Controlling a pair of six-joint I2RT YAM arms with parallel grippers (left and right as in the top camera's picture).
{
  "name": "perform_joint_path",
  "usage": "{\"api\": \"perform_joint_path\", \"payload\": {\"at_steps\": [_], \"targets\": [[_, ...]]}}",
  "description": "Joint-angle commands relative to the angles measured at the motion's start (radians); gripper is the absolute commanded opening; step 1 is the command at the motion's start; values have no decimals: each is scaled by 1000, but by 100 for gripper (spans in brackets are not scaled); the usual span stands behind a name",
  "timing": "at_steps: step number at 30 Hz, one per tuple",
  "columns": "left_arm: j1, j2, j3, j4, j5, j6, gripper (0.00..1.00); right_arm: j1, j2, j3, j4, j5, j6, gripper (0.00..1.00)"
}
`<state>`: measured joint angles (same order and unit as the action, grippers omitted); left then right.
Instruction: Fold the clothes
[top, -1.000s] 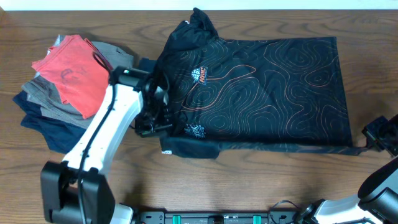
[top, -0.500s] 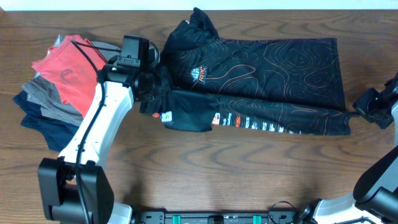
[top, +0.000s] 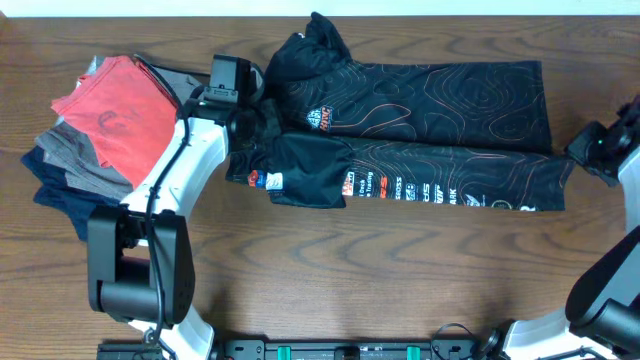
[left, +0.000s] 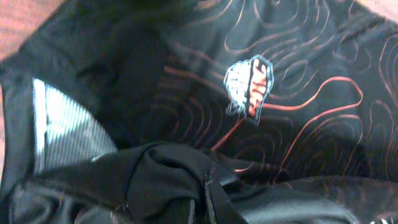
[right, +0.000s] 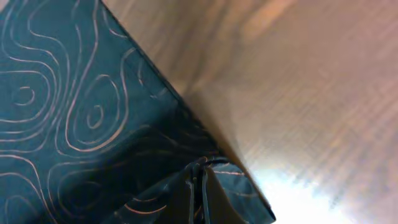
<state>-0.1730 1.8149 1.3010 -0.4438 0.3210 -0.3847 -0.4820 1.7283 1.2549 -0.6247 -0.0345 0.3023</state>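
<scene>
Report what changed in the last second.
Both arms swung the near edge of the jersey up and over toward the far side, so a folded strip with white lettering now lies face up. The left gripper and right gripper stayed shut on the fabric. The pile of folded clothes did not move.

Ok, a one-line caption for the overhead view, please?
Left gripper and right gripper pinch the black jersey, its lettered near edge turned over, beside stacked garments.

I work over a dark brown wood-grain worktop (top: 400, 290), its grain running side to side. A pale strip (top: 450, 6) borders the far edge. Soft light leaves a whitish glare (right: 311, 193) on the wood at my right.
</scene>
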Motion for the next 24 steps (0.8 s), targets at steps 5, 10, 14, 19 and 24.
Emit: {"api": "perform_joint_path", "payload": {"at_steps": [5,10,14,19,24], "targets": [[4,10,5,58,-53,2,6,35,89,-8,76,3,11,2],[4,10,5,80,-53,2,37,40,138,-8,143,-84,29,56],[4,10,5,53,-40,1,62,38,133,-8,122,-99,14,63],[-1,10,5,-57,74,2,65,29,125,-8,-12,-87,14,59],[-64,11,1,-161,98,54,64,35,125,-14,-168,-45,14,52]]}}
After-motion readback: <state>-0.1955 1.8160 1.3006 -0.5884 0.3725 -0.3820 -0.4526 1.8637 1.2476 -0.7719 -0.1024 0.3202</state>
